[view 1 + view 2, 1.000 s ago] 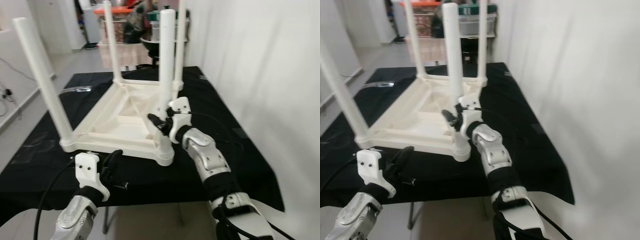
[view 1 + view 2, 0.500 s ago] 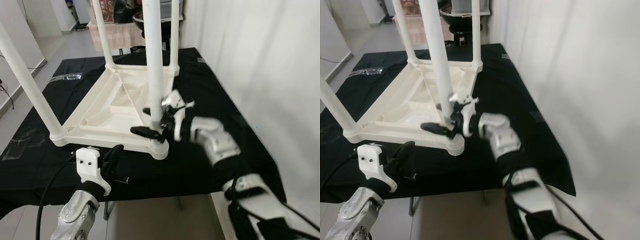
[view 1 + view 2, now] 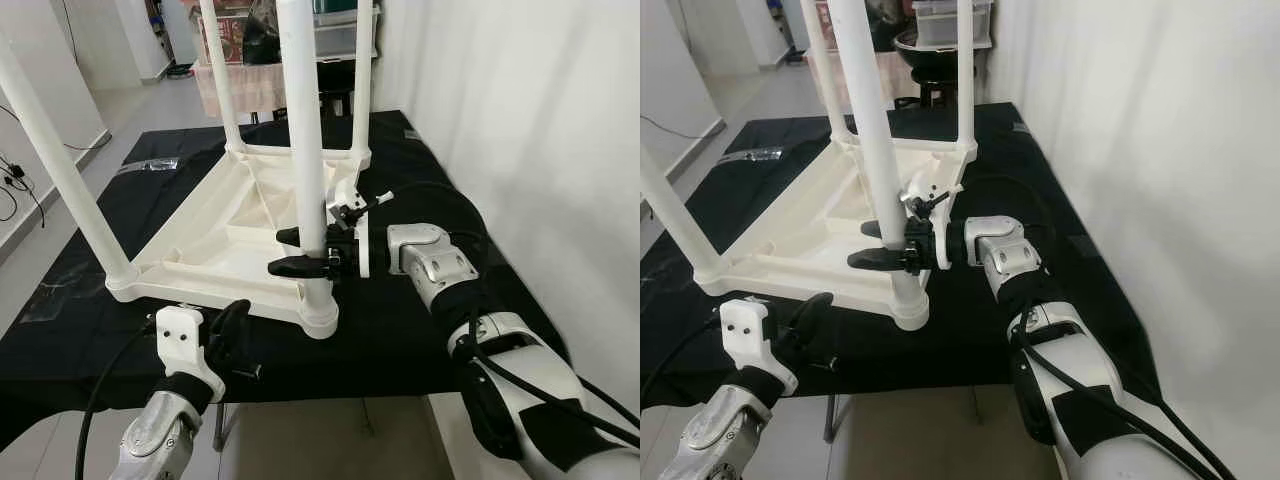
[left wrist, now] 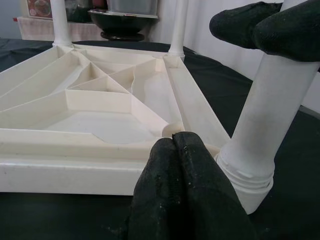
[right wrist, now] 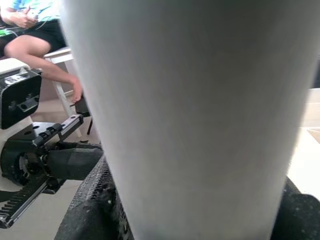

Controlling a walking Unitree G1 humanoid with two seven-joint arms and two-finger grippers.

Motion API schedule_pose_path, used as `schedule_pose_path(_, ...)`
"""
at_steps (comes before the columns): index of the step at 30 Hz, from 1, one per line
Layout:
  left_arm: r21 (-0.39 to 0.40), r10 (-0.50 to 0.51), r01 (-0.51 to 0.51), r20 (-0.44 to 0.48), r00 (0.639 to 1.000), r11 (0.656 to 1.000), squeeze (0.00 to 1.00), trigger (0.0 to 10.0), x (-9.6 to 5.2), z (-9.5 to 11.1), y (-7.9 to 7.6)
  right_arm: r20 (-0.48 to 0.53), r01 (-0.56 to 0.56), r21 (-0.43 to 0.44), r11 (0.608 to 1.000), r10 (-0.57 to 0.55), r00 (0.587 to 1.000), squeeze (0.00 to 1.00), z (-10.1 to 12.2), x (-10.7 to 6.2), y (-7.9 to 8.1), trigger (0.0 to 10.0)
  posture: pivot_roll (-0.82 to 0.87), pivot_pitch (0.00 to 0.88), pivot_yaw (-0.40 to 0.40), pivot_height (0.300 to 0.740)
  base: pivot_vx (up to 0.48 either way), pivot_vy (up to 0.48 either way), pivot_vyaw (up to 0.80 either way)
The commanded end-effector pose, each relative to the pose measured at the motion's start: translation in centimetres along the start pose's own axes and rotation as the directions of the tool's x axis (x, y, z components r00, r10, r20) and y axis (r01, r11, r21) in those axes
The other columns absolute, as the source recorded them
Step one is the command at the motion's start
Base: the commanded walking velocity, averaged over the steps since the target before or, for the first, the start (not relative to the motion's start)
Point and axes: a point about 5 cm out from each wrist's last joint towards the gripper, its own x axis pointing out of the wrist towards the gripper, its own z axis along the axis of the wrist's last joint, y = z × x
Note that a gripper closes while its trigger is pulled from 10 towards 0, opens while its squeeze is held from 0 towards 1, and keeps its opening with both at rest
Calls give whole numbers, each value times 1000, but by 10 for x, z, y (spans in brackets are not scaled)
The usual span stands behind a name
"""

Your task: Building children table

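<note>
Jaws of our right gripper (image 3: 300, 253) clamp the near table leg (image 3: 303, 140) just above its socket, probably to seat it in the upturned children's table (image 3: 215, 235) on the black surface (image 3: 420, 330). Our left gripper (image 3: 228, 335), jaws closed and empty, waits beside the frame.

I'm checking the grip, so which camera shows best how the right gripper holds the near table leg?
The left eye view: the right gripper has one finger on each side of the near table leg. The right eye view matches. The right wrist view shows the leg blurred and close; the left wrist view shows its base.
</note>
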Motion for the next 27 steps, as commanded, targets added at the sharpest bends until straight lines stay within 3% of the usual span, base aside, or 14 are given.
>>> schedule_pose_path(1, -10, -1, 1, -8, 1000, 1000, 0, 10000, -1, -1, -2, 6, -34, 1, 999, 34, 999, 0, -2, 2, 2, 0, -40, 0, 22, 740, 0, 0, 0)
schedule_pose_path(5, -10, -2, 2, -7, 1000, 1000, 0, 10000, -1, 0, -2, 10, 61, -1, 998, -61, 998, 0, -6, -3, -3, 0, -41, 0, 18, 740, 0, 0, 0)
schedule_pose_path(6, -9, -1, 1, -7, 1000, 1000, 0, 10000, -1, 0, -2, -6, 235, 53, 971, -235, 972, 0, -17, -4, -9, 0, -41, 3, 12, 740, 0, 0, 0)
schedule_pose_path(7, -9, 0, 0, -6, 1000, 1000, 0, 10000, -2, 0, -1, -66, 629, 165, 760, -628, 776, 0, -46, -7, -16, 0, -51, 0, -3, 740, 0, 0, 0)
schedule_pose_path(8, -8, 1, -1, -4, 1000, 1000, 0, 10000, -2, 1, -1, -169, 839, 209, 502, -827, 536, 0, -68, -16, -16, 0, -45, 0, -5, 740, 0, 0, 0)
schedule_pose_path(9, -7, 3, -3, -4, 1000, 1000, 0, 10000, -2, 1, 1, -195, 834, 244, 494, -818, 542, 0, -86, -7, 3, 0, -43, 29, 33, 740, 0, 0, 0)
schedule_pose_path(12, -1, 8, -8, -5, 1000, 1000, 0, 10000, -2, 1, 4, -192, 760, 215, 613, -737, 648, 0, -93, 6, 26, 0, -43, 29, 33, 740, 0, 0, 0)
schedule_pose_path(14, -2, 9, -9, -8, 1000, 1000, 0, 10000, -1, 0, 4, -175, 724, 194, 662, -703, 689, 0, -87, 9, 22, 0, -71, 0, 37, 740, 0, 0, 0)
schedule_pose_path(18, -2, 0, 0, -12, 1000, 1000, 0, 10000, 2, -1, 5, -170, 698, 159, 698, -677, 716, 0, -82, 11, 12, 0, -57, 0, 20, 740, 0, 0, 0)
schedule_pose_path(19, -1, 6, -6, -9, 1000, 1000, 0, 10000, 2, -1, 5, -174, 698, 143, 702, -676, 716, 0, -80, 12, 9, 1216, -55, 0, 24, 740, 0, 0, 0)
schedule_pose_path(21, 1, 12, -12, -7, 1000, 1000, 0, 10000, 2, 0, 5, -180, 700, 134, 701, -678, 713, 0, -79, 13, 8, 1216, -55, 0, 24, 740, 0, 0, 0)
schedule_pose_path(22, 3, 18, -18, -5, 1000, 1000, 0, 10000, 2, 0, 6, -164, 681, 152, 717, -661, 732, 0, -75, 18, 11, 10000, -55, 0, 24, 740, 0, 0, 0)
schedule_pose_path(23, 3, 19, -19, -5, 1000, 1000, 0, 10000, 2, 0, 6, -128, 638, 166, 752, -625, 770, 1000, -67, 24, 15, 10000, -55, 0, 24, 740, 0, 0, 0)
schedule_pose_path(27, 2, 14, -14, -7, 1000, 1000, 0, 10000, 2, 0, 6, -52, 536, 164, 828, -535, 843, 1000, -49, 30, 19, 10000, -51, 0, 27, 740, 0, 0, 0)
